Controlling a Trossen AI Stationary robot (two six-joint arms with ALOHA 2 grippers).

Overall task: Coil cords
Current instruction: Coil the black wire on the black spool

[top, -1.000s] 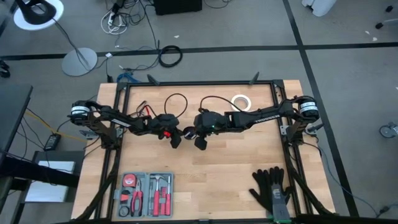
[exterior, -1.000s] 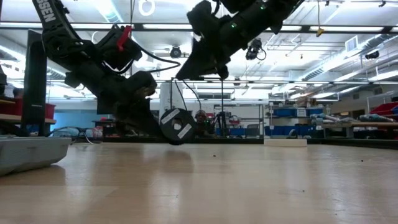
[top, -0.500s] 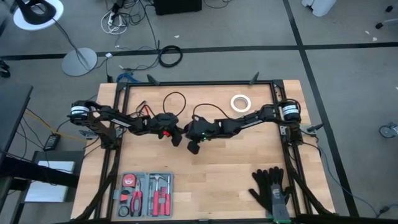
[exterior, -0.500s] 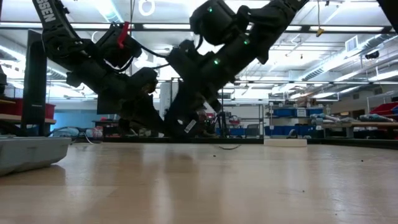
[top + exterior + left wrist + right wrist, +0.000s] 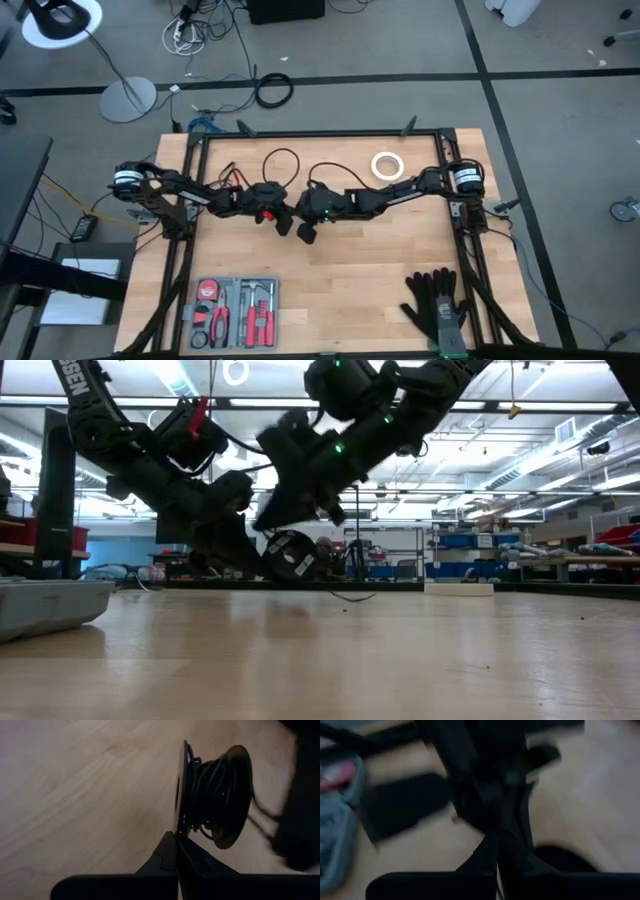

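Mostly you're there: much of the cord (image 5: 212,780) is wound on the puck (image 5: 290,555) mid-desk, clamped edgewise in your left tool (image 5: 177,837). A short loose end remains. Your right tool (image 5: 305,233), jaws together, hovers just beside it.

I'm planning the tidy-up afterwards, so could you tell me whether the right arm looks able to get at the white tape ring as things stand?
Probably yes: the tape ring lies bare beside the right arm, though the shut right gripper is busy at mid-table.
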